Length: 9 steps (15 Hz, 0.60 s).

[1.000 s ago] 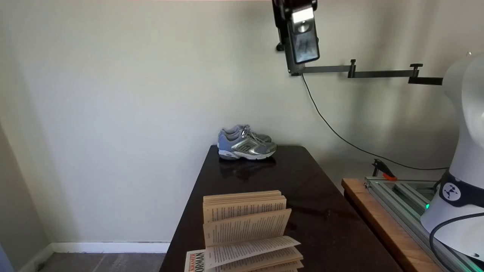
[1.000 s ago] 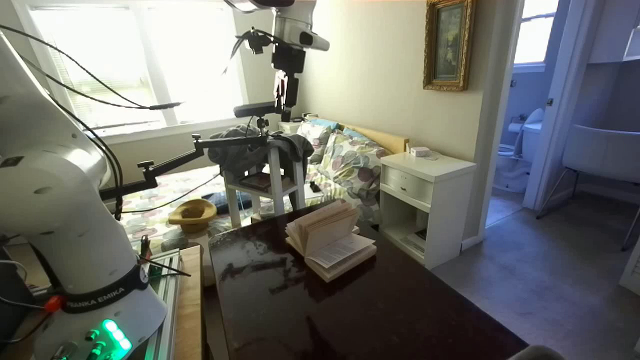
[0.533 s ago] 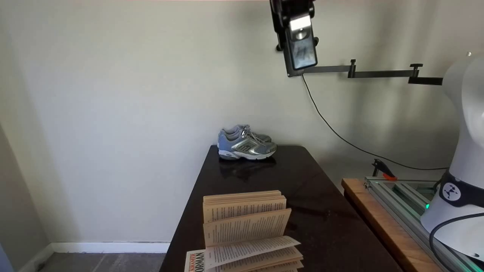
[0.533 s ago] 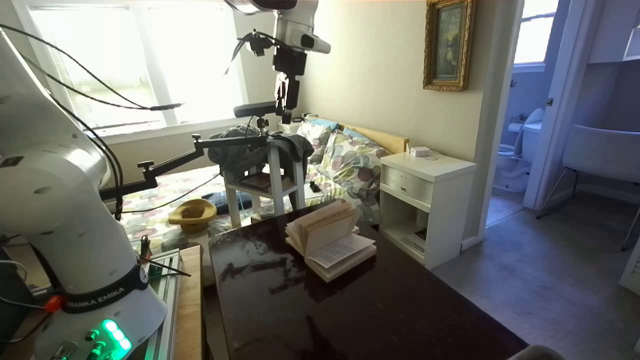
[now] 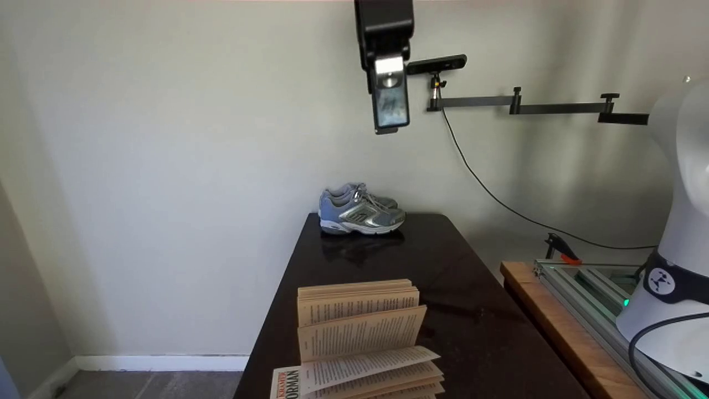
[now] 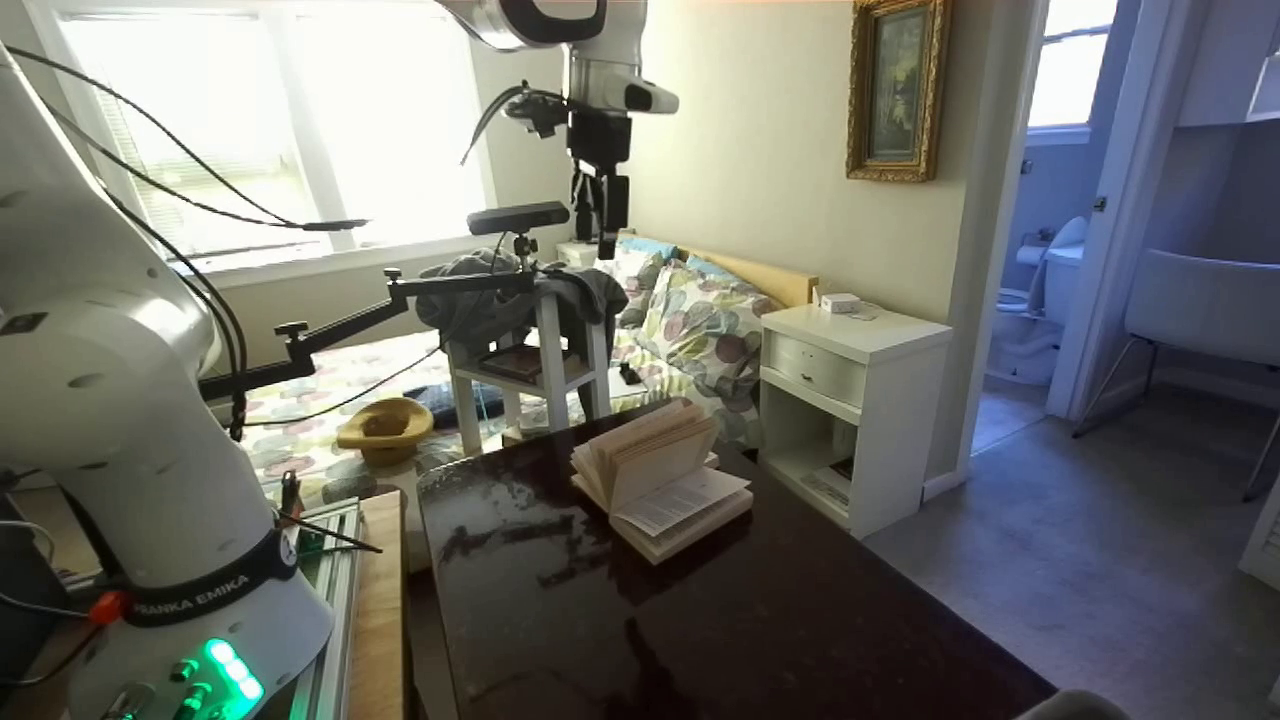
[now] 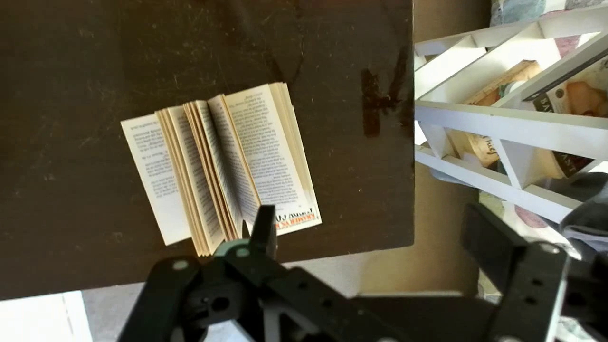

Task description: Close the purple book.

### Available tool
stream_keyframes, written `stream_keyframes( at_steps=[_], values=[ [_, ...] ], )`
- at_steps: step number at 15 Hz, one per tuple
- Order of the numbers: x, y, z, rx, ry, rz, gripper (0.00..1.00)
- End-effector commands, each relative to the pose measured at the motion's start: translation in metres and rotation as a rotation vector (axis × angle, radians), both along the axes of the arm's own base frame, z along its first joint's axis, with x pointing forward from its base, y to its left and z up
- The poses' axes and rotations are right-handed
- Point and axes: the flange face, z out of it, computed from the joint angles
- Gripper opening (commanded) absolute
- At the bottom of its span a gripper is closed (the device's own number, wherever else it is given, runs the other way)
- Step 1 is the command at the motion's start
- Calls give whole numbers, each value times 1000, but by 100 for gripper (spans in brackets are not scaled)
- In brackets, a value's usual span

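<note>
The book [image 5: 360, 332] lies open on the dark table, its tan-cream pages fanned and some standing up. It also shows in an exterior view [image 6: 660, 480] and in the wrist view [image 7: 266, 142]. A white strip with red and black lettering sticks out at one end; the dark purple cover is hidden. My gripper [image 7: 375, 228] is open and empty, with its fingers wide apart. In both exterior views the gripper [image 5: 391, 124] [image 6: 603, 235] hangs high above the table, apart from the book. In the wrist view one fingertip overlaps the book's lettered end.
Grey-blue sneakers [image 5: 363, 210] stand at one end of the dark table [image 5: 471, 310]. A camera on a jointed black arm [image 6: 460, 285] reaches out beside the table. A white stool [image 6: 550, 360] and a white nightstand [image 6: 900, 420] stand beyond the table's edge.
My gripper has moved down, leftward in an exterior view and rightward in an exterior view. It has turned slightly more upright. The book and sneakers have not moved.
</note>
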Motion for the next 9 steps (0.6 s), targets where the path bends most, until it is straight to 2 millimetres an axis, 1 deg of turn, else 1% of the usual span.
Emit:
stream_keyframes(
  at_steps=[1, 6, 9],
  values=[
    [6, 4, -34, 26, -23, 92, 100],
    [-2, 17, -86, 31, 86, 145, 100],
    [-11, 28, -111, 17, 121, 200, 100]
  ],
)
